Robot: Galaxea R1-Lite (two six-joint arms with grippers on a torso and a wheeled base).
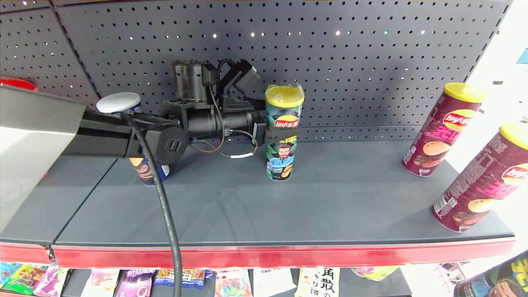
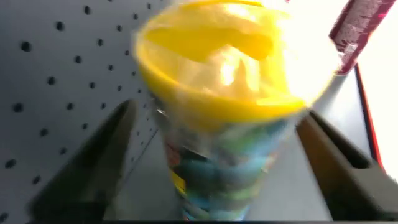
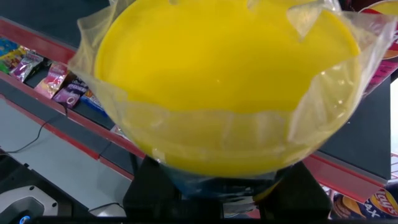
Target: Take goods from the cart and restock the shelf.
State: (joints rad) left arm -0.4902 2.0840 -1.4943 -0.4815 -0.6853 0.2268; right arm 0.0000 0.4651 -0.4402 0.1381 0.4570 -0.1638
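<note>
Two green chip cans were in the grippers. The left gripper was closing around the middle of the first green can, which stood upright on the grey shelf, near the pegboard. The right gripper clasped the second green can beneath its yellow lid, off the shelf, in front of its right end. A blue can stood behind the left arm. Well to the right stood the rear maroon can and the front maroon can.
</note>
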